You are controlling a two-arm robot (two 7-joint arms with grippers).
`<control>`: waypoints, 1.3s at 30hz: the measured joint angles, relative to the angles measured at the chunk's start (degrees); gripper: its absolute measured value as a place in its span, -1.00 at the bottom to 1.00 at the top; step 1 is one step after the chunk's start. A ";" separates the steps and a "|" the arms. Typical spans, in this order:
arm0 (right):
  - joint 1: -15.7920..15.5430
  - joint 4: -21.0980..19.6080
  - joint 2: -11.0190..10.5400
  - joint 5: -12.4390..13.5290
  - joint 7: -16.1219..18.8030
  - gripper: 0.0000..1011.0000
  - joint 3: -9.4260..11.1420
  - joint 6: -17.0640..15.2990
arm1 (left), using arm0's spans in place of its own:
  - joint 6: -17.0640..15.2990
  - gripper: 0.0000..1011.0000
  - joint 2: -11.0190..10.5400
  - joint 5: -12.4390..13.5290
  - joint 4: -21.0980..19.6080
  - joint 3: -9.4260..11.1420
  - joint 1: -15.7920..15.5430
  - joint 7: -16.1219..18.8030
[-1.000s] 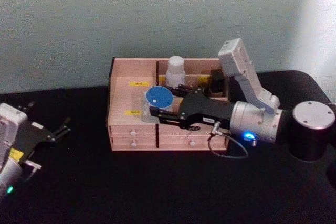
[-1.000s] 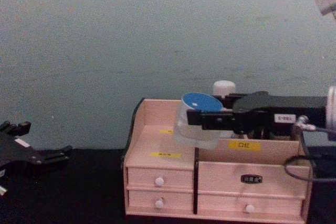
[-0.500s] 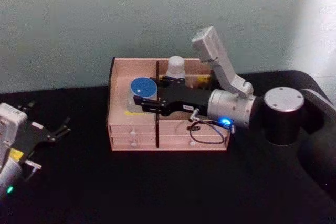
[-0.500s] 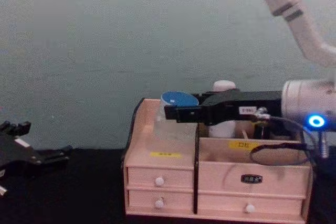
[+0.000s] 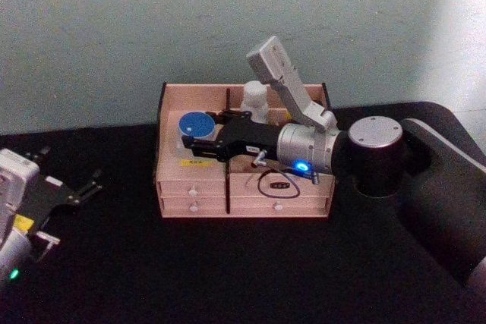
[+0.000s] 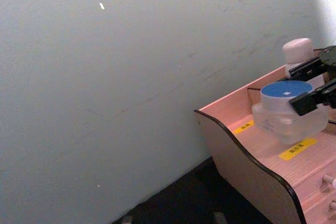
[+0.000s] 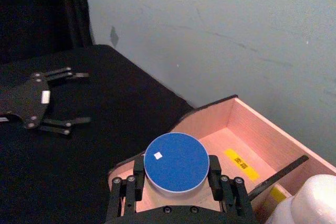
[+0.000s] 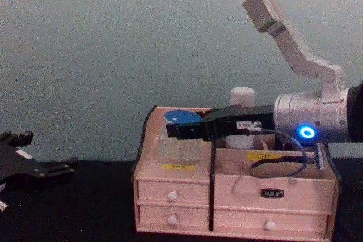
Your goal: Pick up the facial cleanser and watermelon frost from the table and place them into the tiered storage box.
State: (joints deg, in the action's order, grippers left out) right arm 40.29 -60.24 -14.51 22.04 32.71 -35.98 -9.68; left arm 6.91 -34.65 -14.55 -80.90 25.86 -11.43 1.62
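Right gripper (image 5: 191,136) reaching from 3 o'clock over tiered storage box (image 5: 171,187), pinching blue-lidded jar (image 5: 194,126), left gripper (image 5: 83,187) spread at 9 o'clock.

Black table (image 5: 228,271), tiered storage box (image 5: 243,191) standing on it at the back, against the wall

The right gripper (image 5: 191,136) carries the clear, blue-lidded round jar (image 5: 194,128) further left and lower, into the pale-pink wooden tiered storage box's (image 5: 171,186) left compartment.
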 joint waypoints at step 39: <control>2.42 5.97 3.19 -1.84 -0.49 0.90 0.99 -0.49 | 0.00 0.98 0.00 0.00 0.00 0.00 0.00 0.00</control>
State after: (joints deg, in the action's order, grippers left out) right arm 42.70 -54.27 -11.32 20.20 32.22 -34.99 -10.17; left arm 6.91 -34.65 -14.55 -80.90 25.86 -11.43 1.62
